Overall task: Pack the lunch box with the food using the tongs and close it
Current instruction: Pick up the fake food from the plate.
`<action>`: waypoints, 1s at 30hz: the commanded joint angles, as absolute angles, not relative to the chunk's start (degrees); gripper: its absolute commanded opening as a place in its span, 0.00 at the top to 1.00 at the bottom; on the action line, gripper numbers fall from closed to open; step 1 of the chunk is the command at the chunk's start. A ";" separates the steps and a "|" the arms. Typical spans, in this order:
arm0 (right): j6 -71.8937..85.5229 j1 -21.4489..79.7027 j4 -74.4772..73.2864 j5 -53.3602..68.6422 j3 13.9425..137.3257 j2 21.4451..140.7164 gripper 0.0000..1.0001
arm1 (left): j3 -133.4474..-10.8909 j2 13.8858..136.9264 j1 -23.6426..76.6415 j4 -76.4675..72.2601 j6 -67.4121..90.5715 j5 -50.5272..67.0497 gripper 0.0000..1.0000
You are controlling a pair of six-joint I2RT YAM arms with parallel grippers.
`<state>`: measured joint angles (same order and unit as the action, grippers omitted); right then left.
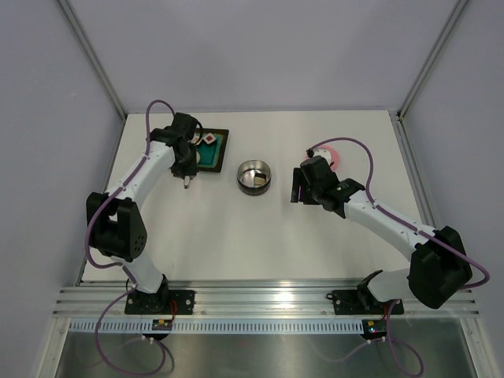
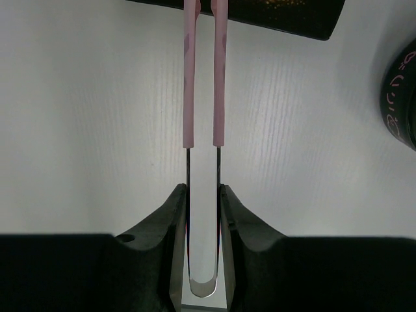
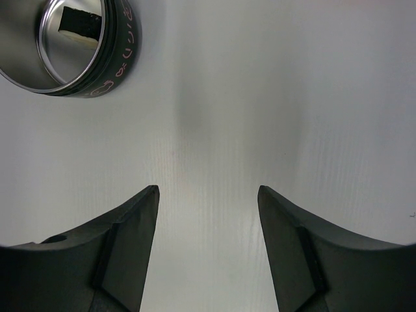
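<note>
My left gripper point(image 2: 203, 195) is shut on the tongs point(image 2: 203, 78), clamping them near their bent metal end. Their two pink arms run close together toward the black tray point(image 2: 279, 16). From above, the left gripper point(image 1: 187, 175) hangs beside the tray point(image 1: 224, 157), which holds small white and red food pieces point(image 1: 209, 139). The lunch box point(image 1: 254, 176) stands open mid-table; its dark side shows at the right edge of the left wrist view point(image 2: 400, 97). My right gripper point(image 3: 208, 192) is open and empty, just right of the lunch box point(image 3: 65, 45). The pink lid point(image 1: 332, 152) lies behind the right gripper point(image 1: 297, 187).
White tabletop is enclosed by grey walls at the back and both sides. The arm bases and a metal rail point(image 1: 260, 295) sit along the near edge. Purple cables loop off both arms.
</note>
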<state>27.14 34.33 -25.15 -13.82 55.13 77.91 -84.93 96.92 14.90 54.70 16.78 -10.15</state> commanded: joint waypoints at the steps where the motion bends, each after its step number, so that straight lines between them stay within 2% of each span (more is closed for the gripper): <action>1: 27.42 34.10 -23.91 -13.01 54.93 76.82 0.30 | -86.14 97.47 14.85 53.26 17.14 -11.25 0.83; 13: 27.42 34.10 -23.38 -12.39 55.20 77.61 0.30 | -84.38 98.26 13.98 52.30 17.84 -12.30 0.76; 18: 27.60 34.10 -23.38 -12.39 54.93 77.52 0.30 | -83.94 98.88 13.27 51.07 18.37 -11.78 0.66; 30: 27.68 34.10 -23.20 -12.48 54.67 77.34 0.30 | -84.55 101.51 12.30 49.22 19.42 -10.99 0.65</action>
